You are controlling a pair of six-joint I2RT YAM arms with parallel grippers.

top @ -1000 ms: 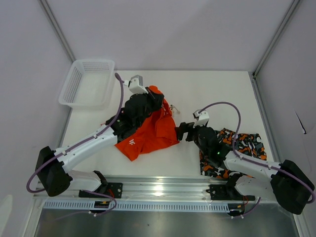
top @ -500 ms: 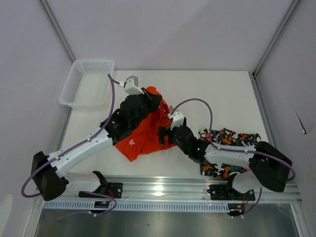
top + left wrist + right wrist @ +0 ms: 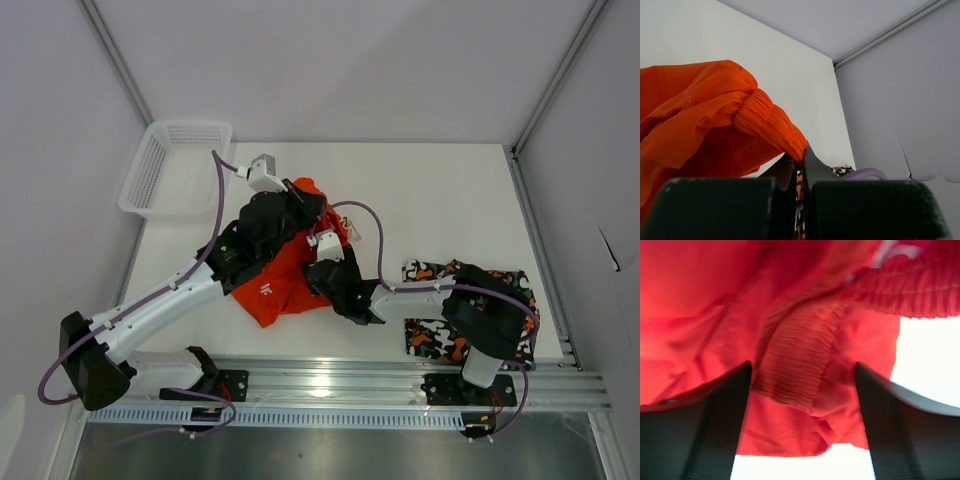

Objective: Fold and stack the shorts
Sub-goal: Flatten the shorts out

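Observation:
The plain orange shorts [image 3: 285, 282] lie crumpled at the table's middle left. My left gripper [image 3: 305, 208] is shut on their elastic waistband [image 3: 771, 120] and holds that edge lifted. My right gripper [image 3: 325, 268] is open, its jaws spread wide around a bunched fold of waistband [image 3: 799, 357] on the shorts' right side. The patterned shorts [image 3: 470, 312] lie folded flat at the front right, partly hidden under my right arm.
A white mesh basket [image 3: 178, 168] stands at the far left corner. The table's metal rail [image 3: 330, 375] runs along the front edge. Purple cables loop over both arms.
My right arm has swung left from the patterned shorts onto the orange shorts' right edge. My left gripper has stayed shut on the waistband, shifting slightly.

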